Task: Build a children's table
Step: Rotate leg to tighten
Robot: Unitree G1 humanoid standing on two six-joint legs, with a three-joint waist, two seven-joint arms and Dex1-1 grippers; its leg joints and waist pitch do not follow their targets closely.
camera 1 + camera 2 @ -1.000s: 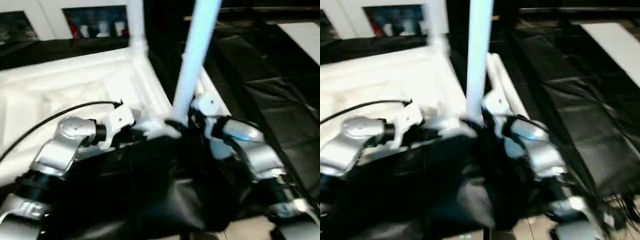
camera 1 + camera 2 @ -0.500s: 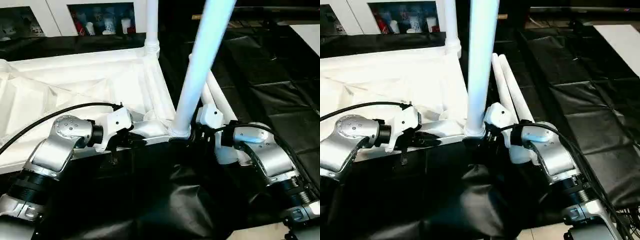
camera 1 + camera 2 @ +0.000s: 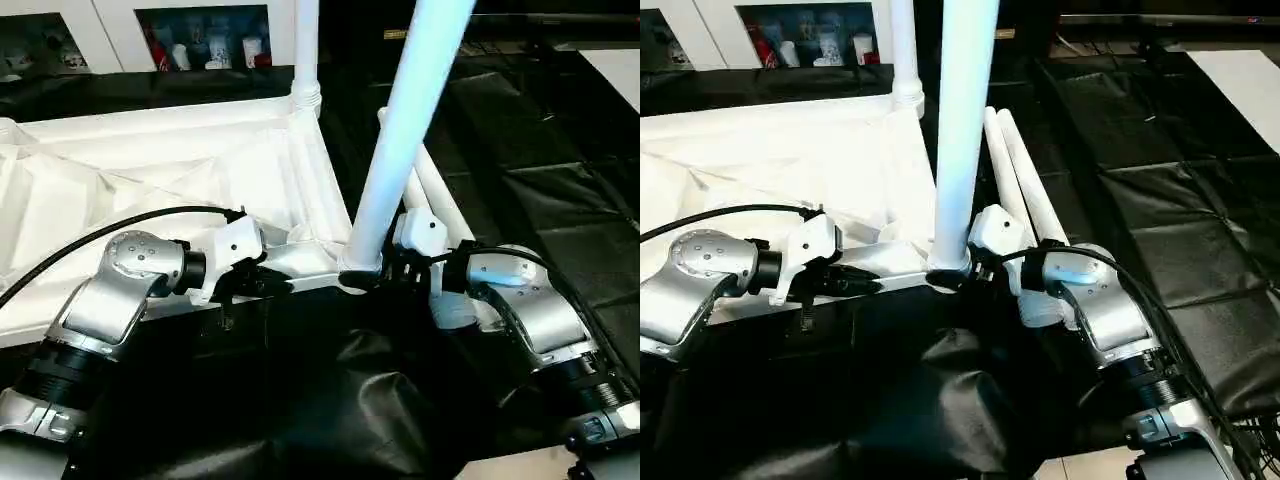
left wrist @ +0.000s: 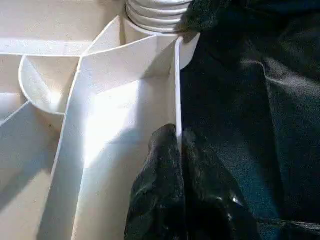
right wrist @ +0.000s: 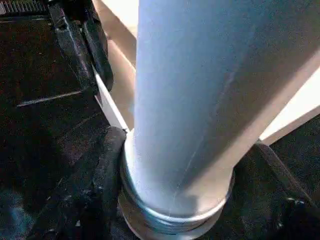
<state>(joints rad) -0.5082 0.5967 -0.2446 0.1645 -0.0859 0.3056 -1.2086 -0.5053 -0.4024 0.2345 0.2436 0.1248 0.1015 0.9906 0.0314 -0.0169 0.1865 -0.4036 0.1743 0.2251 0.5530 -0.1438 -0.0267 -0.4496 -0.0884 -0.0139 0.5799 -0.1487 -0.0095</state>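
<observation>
The white plastic square tabletop (image 3: 150, 170) lies upside down on the black cloth (image 3: 330, 400), ribs facing up. A long white tube leg (image 3: 400, 140) stands in its near round corner socket (image 4: 155, 15); another white leg (image 3: 305, 50) stands in the far corner. Two more white legs (image 3: 1025, 185) lie beside it. The left hand (image 3: 262, 283) is clenched on the tabletop's thin edge wall. The right hand (image 3: 375, 275) has a finger on each side of the standing leg's base; a tight grip cannot be told.

The white tabletop (image 3: 150, 180) lies ribbed underside up, two legs (image 3: 405, 130) upright in corner sockets, two lying alongside.
</observation>
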